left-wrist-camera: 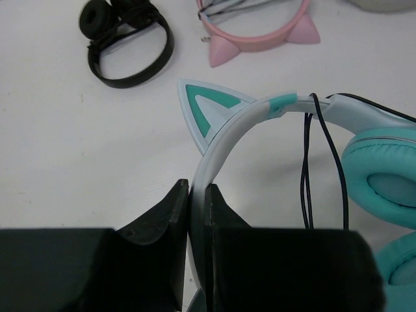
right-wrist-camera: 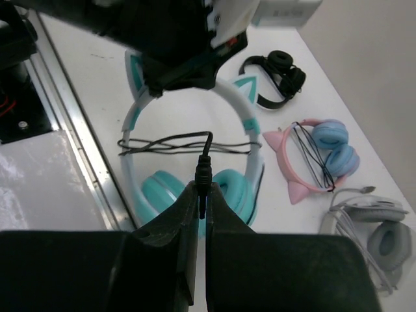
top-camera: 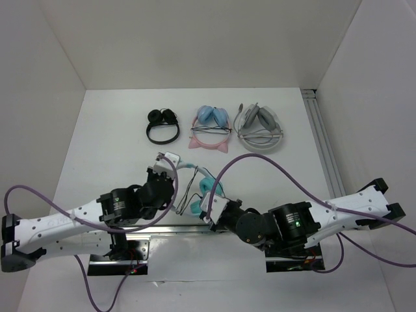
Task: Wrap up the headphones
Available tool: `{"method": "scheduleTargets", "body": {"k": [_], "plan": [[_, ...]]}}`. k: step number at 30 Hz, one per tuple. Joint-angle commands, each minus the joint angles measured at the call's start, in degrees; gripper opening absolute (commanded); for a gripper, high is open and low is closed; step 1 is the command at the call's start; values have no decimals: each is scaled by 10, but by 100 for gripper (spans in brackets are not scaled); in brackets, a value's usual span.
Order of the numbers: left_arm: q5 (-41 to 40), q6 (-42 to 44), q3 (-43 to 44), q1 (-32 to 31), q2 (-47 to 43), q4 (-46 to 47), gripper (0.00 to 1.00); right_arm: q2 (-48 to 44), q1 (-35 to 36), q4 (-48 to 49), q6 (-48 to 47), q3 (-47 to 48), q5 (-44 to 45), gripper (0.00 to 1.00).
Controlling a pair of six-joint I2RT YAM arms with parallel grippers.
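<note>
right gripper [right-wrist-camera: 201, 196] | pinching cable plug [right-wrist-camera: 204, 169] | headphones [right-wrist-camera: 156, 192] apparently wrapped

Along the table's far edge lie a black headset [top-camera: 162, 117], a pink cat-eared headset [top-camera: 213, 118] with blue cups and, nearest the right edge, a grey headset [top-camera: 262, 119].

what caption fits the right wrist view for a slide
Right jaws pinch the plug of the black cable looped across the teal cat-ear headphones, held in the left jaws.

L gripper [left-wrist-camera: 197, 195] & R gripper [right-wrist-camera: 201, 195] both pinched closed — angled inward, close together.
</note>
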Motion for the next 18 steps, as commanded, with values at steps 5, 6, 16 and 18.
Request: {"method": "scheduleTargets", "body": {"k": [5,6,16,18], "plan": [[105,40,1,-6,25,77,0,-14,-7,-9,-32,8,109,0],[121,46,1,-6,17,77,0,-14,-7,-4,-38,2,117,0],[288,62,53,-6,-27,8,0,-8,-36,-34,-49,-15,160,0],[317,74,82,-6,-32,-29,0,-15,-36,-52,-44,-10,160,0]]}}
